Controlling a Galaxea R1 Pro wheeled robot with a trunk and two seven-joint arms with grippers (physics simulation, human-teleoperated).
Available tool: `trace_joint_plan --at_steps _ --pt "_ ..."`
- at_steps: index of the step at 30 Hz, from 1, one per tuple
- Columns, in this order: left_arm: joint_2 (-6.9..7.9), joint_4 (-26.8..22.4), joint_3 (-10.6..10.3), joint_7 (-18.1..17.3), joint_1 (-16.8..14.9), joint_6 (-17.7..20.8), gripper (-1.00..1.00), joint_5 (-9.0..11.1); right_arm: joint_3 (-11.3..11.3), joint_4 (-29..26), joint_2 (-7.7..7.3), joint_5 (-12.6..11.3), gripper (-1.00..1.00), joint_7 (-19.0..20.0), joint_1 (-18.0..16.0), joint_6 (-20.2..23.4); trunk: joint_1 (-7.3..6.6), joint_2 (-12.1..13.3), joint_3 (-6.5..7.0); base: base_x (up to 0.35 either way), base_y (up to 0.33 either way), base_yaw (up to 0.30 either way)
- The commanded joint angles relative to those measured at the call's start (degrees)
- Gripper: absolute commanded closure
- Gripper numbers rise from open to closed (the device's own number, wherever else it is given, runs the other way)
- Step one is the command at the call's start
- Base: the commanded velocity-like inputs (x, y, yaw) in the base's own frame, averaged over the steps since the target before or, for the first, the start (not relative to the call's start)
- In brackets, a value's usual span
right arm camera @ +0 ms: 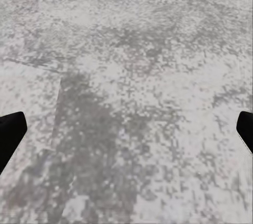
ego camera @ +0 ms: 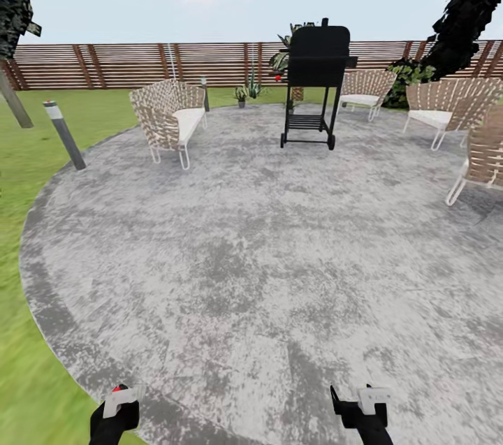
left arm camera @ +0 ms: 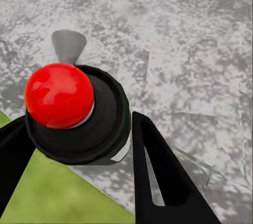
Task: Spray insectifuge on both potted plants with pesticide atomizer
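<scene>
Left gripper (left arm camera: 79,139) clamped on pesticide atomizer (left arm camera: 79,113), red-capped head up between its fingers; right gripper (right arm camera: 126,129) spread wide, empty, over the patio (ego camera: 251,256). Pickup looks done; transit step. A small potted plant (ego camera: 242,93) sits beyond the patio by the fence (ego camera: 140,64), left of the grill (ego camera: 318,82). Next: drive closer, aim nozzle
</scene>
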Motion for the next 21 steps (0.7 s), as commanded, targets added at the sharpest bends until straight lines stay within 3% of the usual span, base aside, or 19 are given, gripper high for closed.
trace_joint_plan --at_steps 1,21 --pt "0.01 0.1 -0.1 0.0 0.0 -0.2 1.0 0.4 0.0 0.0 -0.04 0.0 -1.0 0.0 0.0 -0.2 0.02 0.0 -0.05 0.34 0.0 0.006" --pt "0.01 0.1 -0.1 0.0 0.0 -0.1 1.0 0.3 0.0 -0.1 0.03 -0.1 -1.0 0.0 0.0 -0.2 0.02 0.0 -0.05 0.34 0.0 0.0"
